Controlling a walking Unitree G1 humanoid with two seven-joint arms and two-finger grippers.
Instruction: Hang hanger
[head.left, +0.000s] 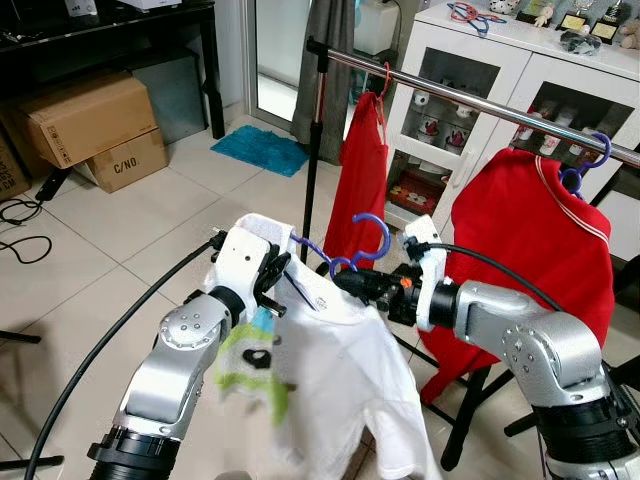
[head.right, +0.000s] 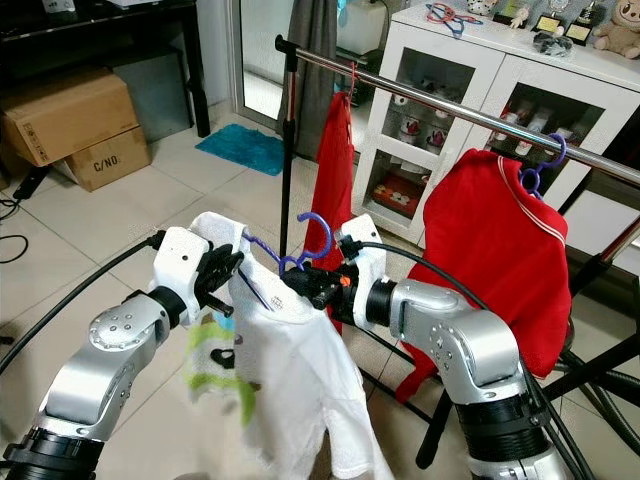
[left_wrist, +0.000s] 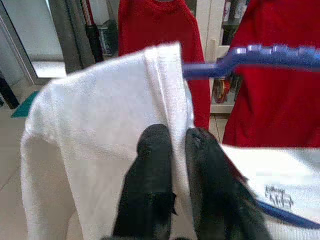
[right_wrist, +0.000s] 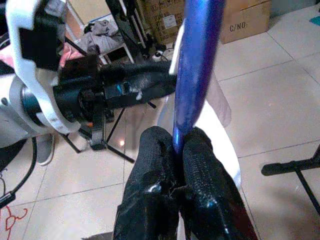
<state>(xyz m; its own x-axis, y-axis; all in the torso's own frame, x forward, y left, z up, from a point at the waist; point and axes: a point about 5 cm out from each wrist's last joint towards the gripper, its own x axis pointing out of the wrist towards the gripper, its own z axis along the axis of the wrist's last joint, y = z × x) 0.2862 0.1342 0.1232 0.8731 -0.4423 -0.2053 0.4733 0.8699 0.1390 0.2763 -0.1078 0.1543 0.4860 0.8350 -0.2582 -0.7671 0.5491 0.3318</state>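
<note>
Blue plastic hanger (head.left: 350, 255) carrying white cotton t-shirt (head.left: 340, 380) sits between both arms, below the steel garment rail (head.left: 480, 100); right gripper (right_wrist: 175, 142) pinches its neck to steer the hook up, left gripper (left_wrist: 172, 137) pinches the shirt's shoulder to keep it on

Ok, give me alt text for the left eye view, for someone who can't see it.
Both robot hands hold a white shirt on a blue hanger below a metal clothes rail: the left hand pinches the fabric, the right hand grips the hanger. Two red garments hang on the rail behind.
</note>
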